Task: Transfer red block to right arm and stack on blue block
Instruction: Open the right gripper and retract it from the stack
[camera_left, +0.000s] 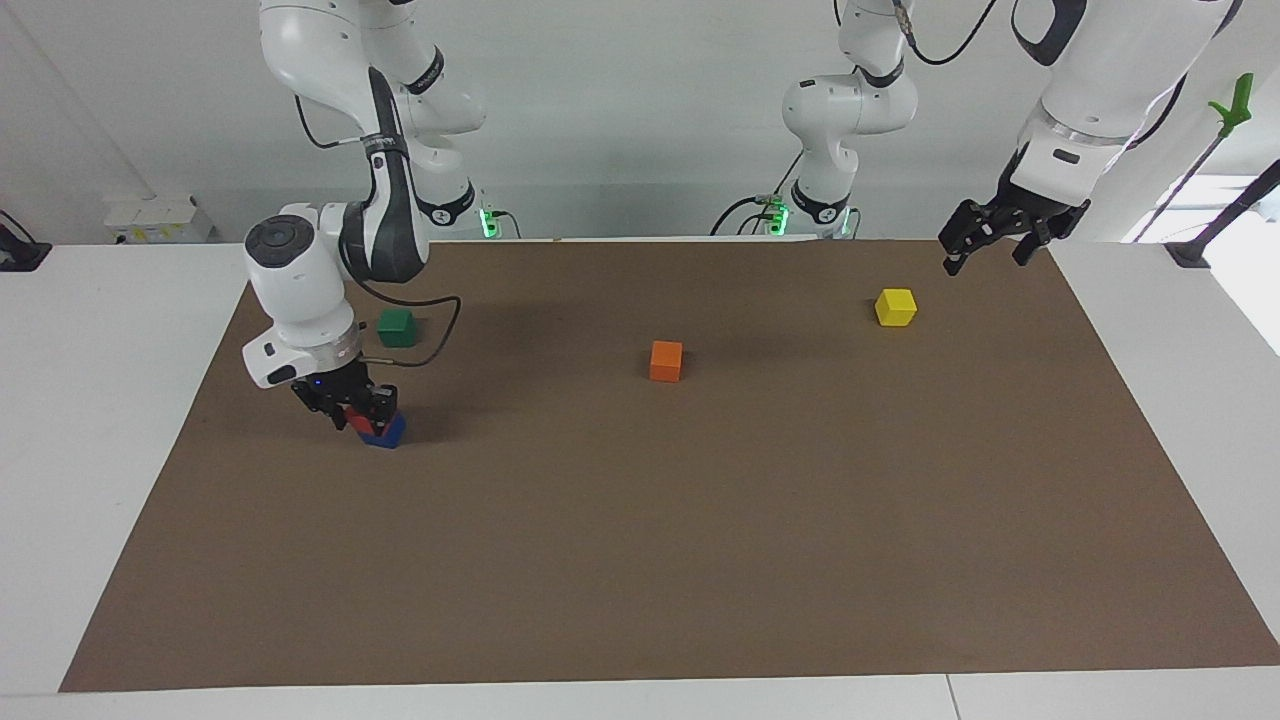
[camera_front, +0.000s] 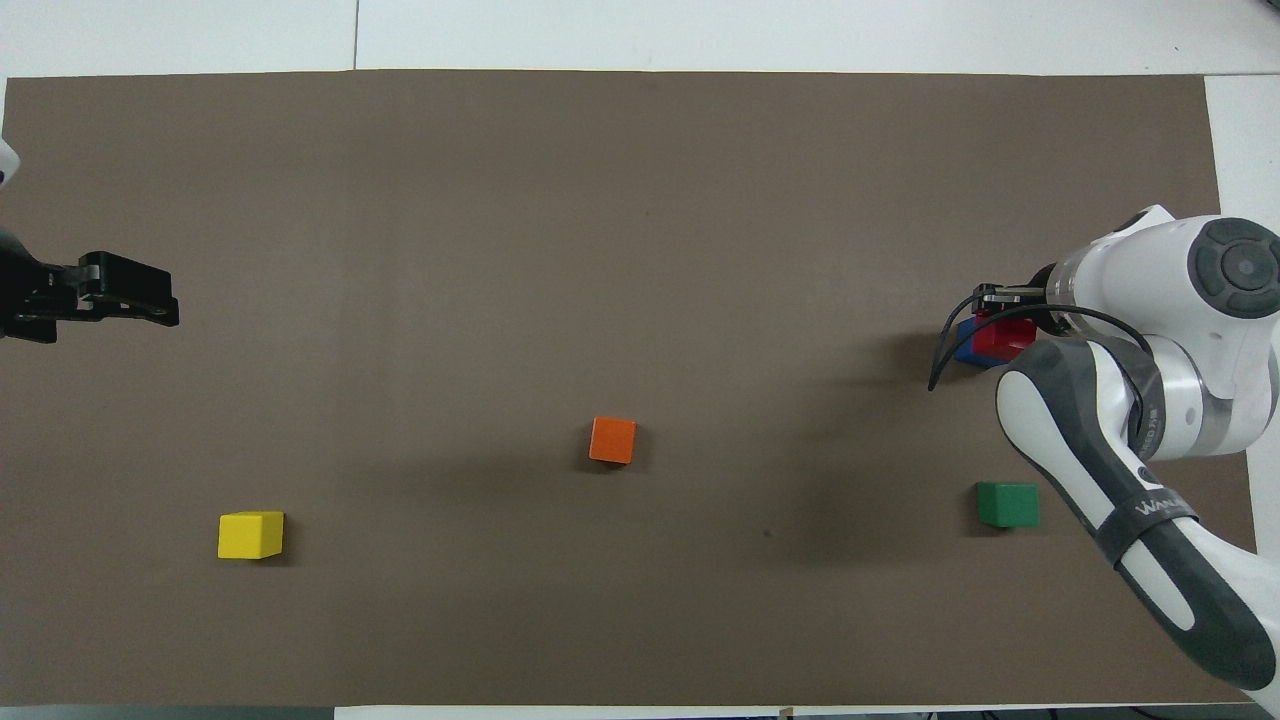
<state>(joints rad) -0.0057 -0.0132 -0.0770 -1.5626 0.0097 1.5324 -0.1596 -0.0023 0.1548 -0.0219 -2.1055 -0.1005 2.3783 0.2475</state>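
A white table (camera_left: 120, 330) is carrying a brown mat (camera_left: 700, 520); yellow (camera_left: 895, 307), orange (camera_left: 666, 361), green (camera_left: 396, 327) and blue (camera_left: 387, 433) blocks are lying on it.

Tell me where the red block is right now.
The red block sits on the blue block at the right arm's end of the table, farther from the robots than the green block, with the right gripper around it.
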